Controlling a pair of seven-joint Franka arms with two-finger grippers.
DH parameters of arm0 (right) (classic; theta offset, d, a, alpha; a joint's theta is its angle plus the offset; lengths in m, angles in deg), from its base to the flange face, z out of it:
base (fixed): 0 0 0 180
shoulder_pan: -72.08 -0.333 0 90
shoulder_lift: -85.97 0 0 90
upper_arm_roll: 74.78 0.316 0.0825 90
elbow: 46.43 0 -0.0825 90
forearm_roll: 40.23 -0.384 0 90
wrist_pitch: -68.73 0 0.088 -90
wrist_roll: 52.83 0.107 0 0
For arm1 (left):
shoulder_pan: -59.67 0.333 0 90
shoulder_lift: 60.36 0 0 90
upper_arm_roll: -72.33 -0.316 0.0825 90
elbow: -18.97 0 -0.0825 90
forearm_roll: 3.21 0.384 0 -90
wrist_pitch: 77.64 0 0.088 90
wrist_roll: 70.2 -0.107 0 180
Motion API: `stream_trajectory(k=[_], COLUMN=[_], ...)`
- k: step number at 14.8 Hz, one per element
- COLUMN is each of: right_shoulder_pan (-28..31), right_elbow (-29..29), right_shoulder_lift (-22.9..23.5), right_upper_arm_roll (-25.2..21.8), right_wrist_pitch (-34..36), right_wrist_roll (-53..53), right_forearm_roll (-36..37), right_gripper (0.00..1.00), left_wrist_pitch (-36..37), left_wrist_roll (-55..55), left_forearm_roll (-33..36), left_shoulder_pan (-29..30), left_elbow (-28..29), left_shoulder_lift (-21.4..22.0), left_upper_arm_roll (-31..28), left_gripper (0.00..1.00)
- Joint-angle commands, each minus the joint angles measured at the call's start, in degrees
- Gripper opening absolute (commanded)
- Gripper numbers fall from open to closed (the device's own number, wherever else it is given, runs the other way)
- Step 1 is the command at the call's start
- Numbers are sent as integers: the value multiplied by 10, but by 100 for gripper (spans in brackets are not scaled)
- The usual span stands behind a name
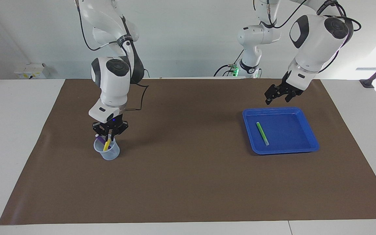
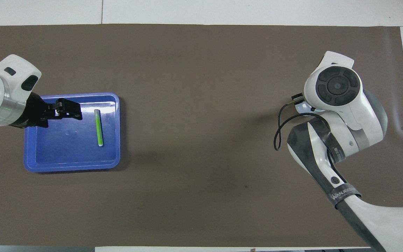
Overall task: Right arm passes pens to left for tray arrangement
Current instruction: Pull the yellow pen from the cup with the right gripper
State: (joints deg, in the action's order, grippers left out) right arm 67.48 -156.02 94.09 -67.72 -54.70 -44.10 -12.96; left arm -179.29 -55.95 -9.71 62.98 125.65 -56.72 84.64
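on glossy blue tray (image 1: 308, 142), slim green pen (image 1: 262, 133)

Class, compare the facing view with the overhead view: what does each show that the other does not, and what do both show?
Facing view only: the right gripper shut on the yellow pen, its lower end still in the translucent cup, with the purple pen beside it.

Overhead view only: nothing of the task; the right arm's wrist hides most of that cup, both pens and the gripper.

Both: the green pen lying in the blue tray, and the open left gripper over the tray's edge.
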Motion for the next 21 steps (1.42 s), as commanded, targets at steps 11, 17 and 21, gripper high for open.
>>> stream_trajectory(k=[11, 17, 21], right_shoulder_pan=[5, 4, 3], right_elbow=[158, 170, 171], right_shoulder_lift=[-44, -34, -29], right_upper_arm_roll=[4, 78, 118], right_wrist_pitch=[174, 72, 45], right_wrist_roll=[109, 356, 413], right_forearm_roll=[-485, -636, -679], right_gripper=[0, 0, 0], left_wrist_pitch=[20, 46, 1], left_wrist_roll=[24, 309, 585], left_forearm_roll=[-59, -198, -267], left_shoulder_pan=[6, 14, 12], left_elbow=[1, -33, -36], left_shoulder_lift=[11, 26, 44], left_upper_arm_roll=[-7, -8, 1], left_gripper=[100, 100, 100])
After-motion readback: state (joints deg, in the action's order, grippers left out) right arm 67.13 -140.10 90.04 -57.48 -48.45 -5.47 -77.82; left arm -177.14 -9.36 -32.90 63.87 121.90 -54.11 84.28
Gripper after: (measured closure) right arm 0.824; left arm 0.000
